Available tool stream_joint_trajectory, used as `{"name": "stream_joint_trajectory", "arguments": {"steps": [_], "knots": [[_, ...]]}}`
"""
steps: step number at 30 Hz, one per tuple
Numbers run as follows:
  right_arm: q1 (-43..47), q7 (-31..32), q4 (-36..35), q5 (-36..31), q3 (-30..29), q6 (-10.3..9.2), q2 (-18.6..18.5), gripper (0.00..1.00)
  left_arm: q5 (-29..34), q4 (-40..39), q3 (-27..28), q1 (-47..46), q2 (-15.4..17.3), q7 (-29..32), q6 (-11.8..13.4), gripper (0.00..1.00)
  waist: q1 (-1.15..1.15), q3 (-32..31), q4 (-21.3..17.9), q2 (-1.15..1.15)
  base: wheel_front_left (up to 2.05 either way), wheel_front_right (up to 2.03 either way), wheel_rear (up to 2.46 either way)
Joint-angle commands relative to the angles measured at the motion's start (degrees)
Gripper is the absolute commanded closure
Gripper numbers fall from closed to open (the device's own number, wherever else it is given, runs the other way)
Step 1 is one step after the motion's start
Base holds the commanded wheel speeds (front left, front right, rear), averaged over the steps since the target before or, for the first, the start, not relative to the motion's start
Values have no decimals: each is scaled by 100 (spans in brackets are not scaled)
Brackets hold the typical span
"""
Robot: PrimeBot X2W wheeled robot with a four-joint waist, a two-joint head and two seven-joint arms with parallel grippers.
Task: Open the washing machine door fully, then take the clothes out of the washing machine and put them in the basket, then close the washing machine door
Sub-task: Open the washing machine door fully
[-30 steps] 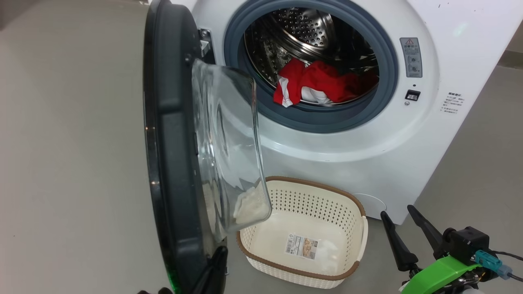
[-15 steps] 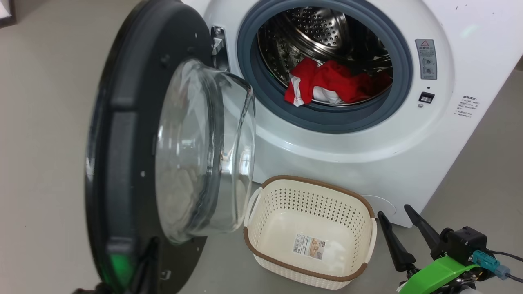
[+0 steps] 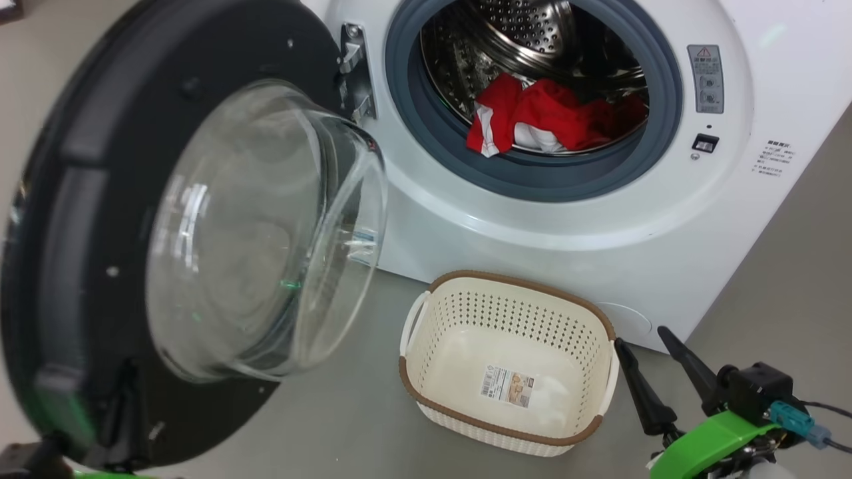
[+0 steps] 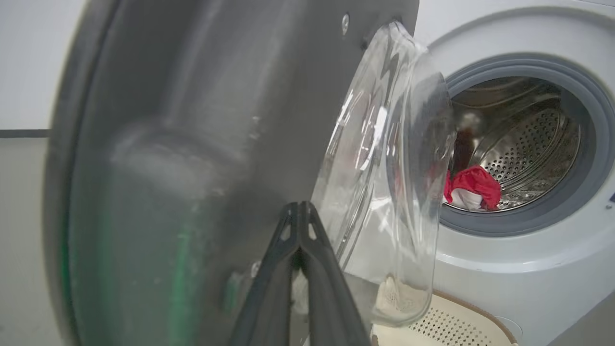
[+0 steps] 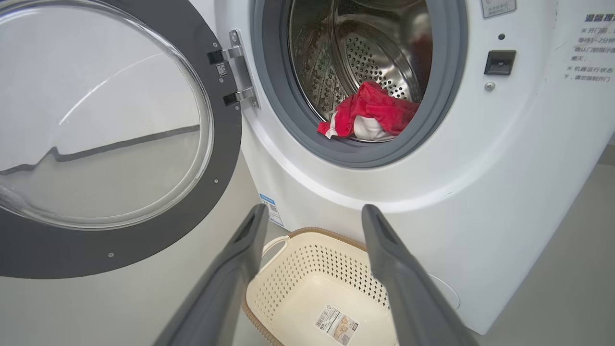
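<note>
The washing machine door [image 3: 73,199] stands swung out to the left, its glass bowl [image 3: 266,226] facing the basket. Red and white clothes [image 3: 546,116] lie in the steel drum of the washing machine [image 3: 532,226]. The cream basket [image 3: 519,278] sits on the floor below the opening, holding just its paper label. My left gripper [image 4: 299,207] is shut with nothing in it, its tips at the door's [image 4: 192,120] inner face beside the glass. My right gripper [image 3: 640,336] is open, low at the right, just beside the basket's right end. In the right wrist view its fingers [image 5: 240,250] frame the basket [image 5: 317,231] and the clothes [image 5: 370,108].
Grey floor stretches left of the door and right of the machine. The door hinge [image 3: 353,66] sits on the left of the grey gasket [image 3: 426,133]. A latch slot [image 3: 705,142] and a warning label [image 3: 707,78] are on the machine's right front.
The door has swung further out and to the left, now showing its inner face and glass bowl broadly. The head camera has shifted a little. The right gripper has stayed open and still.
</note>
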Motion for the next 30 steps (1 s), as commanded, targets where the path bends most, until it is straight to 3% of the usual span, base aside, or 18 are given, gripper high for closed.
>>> {"name": "stream_joint_trajectory", "arguments": {"steps": [1,16,24,30], "knots": [[-247,-70,-149,-62,123,36,-83,0,-39,25,372,-346,226,-78,36,100,0,47,-23,0,0,0,0],[-436,-70,-107,-82,152,36,-108,0,-130,1519,1185,-1278,632,-317,-177,100,0,304,-158,0,0,0,0],[-526,-70,-120,-109,134,36,-146,0,166,2164,1736,-1848,724,-324,-428,100,0,417,-266,0,0,0,0],[-578,-70,-129,-128,146,36,-165,0,447,2749,2167,-2223,800,-325,-761,100,0,492,-364,0,0,0,0]]}}
